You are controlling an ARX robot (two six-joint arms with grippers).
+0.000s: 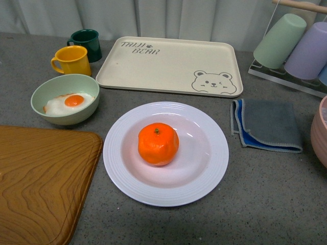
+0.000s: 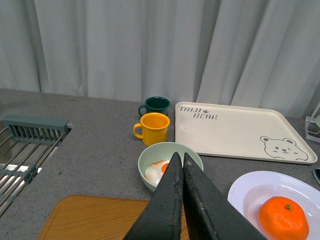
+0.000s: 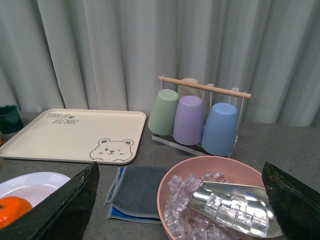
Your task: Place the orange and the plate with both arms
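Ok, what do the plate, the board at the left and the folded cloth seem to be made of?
The plate: glossy white, highlights on its ridged rim, so glazed ceramic or melamine. The board: wavy grain, satin sheen, likely wood, possibly printed laminate. The cloth: matte grey over blue, stitched edge, probably microfibre.

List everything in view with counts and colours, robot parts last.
orange: 1, orange, on the plate
plate: 1, white, centre of counter
green bowl: 1, pale green, left of plate, holds fried egg
mugs: 2, yellow mug and green mug, behind green bowl
tray: 1, beige, bear print, behind plate
board: 1, wooden, front left
cloths: grey over blue, right of plate
cups: 4, green, purple, blue, beige, upside down on rack
pink bowl: 1, pink, far right, holds ice and scoop
sink rack: 1, grey-green, far left
left fingers: black, shut, empty
right fingers: black, open, empty
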